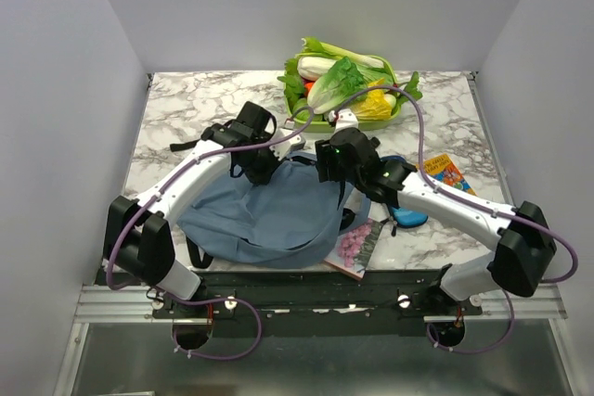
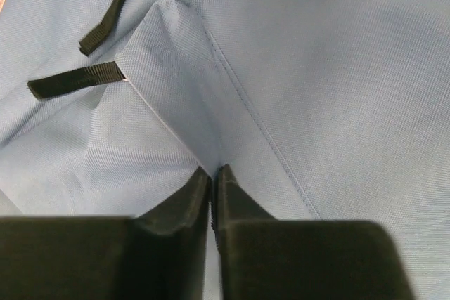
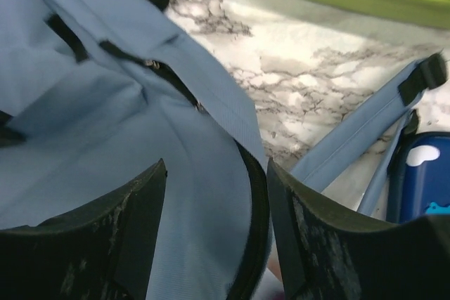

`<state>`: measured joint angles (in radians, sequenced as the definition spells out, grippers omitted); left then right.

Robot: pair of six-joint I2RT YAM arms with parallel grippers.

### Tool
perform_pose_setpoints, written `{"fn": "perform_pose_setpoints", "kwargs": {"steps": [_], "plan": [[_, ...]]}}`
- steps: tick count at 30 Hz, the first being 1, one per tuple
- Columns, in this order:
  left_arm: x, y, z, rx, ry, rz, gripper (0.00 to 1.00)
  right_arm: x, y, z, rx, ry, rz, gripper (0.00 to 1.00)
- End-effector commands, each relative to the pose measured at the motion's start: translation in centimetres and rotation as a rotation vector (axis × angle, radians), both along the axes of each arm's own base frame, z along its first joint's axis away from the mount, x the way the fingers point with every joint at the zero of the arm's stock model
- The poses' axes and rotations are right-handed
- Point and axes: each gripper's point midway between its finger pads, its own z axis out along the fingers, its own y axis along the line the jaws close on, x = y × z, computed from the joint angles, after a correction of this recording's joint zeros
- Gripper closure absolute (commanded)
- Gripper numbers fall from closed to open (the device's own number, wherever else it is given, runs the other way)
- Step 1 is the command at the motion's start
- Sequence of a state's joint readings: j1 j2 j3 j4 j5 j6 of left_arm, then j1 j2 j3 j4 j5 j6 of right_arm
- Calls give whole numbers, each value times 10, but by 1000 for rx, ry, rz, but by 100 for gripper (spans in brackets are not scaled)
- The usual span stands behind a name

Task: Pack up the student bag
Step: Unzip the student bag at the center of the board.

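The student bag (image 1: 264,215) is a soft grey-blue backpack lying flat at the table's near middle. My left gripper (image 1: 260,170) is at the bag's far edge. In the left wrist view the left gripper (image 2: 213,171) is shut on a raised fold of the bag's fabric (image 2: 190,82). My right gripper (image 1: 340,190) is at the bag's right side. In the right wrist view the right gripper (image 3: 216,165) is open and straddles the bag's black-lined opening edge (image 3: 256,201) without closing on it. A blue strap (image 3: 358,131) with a black end lies on the table beside it.
A purple-patterned book (image 1: 357,248) lies under the bag's right near corner. A blue pencil case (image 1: 408,216) and an orange book (image 1: 447,172) lie to the right. A green tray (image 1: 327,123) of vegetables stands at the back. White walls enclose the marble table (image 1: 186,108).
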<state>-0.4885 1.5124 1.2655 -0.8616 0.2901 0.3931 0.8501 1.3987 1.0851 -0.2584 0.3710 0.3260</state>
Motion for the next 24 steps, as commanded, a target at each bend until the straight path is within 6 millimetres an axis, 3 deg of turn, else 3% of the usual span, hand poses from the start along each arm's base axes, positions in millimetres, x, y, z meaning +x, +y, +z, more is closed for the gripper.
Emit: {"fn": "perform_pose_setpoints", "kwargs": {"steps": [1,5,8,9,11,13,18,21,24], "plan": [[17,4,10,27,-89,22,99,0,1,-36,-46,109,13,36],[33,4,46,14,-204,27,100,7,-2,-48,-65,130,-9,50],[43,4,81,-4,-307,20,100,10,-6,-43,-44,118,-28,73],[47,5,91,-7,-340,24,100,11,-3,-36,-22,101,-26,90],[55,6,112,-12,-405,17,100,6,-3,-28,21,91,-15,99],[62,7,132,-28,-457,28,100,0,2,-22,65,90,15,99],[70,14,144,-51,-479,64,100,-36,16,-16,162,104,108,99],[68,17,136,-50,-468,70,100,-71,42,-18,213,140,216,99],[62,19,114,-36,-428,55,100,-103,65,-24,246,188,331,99]]}}
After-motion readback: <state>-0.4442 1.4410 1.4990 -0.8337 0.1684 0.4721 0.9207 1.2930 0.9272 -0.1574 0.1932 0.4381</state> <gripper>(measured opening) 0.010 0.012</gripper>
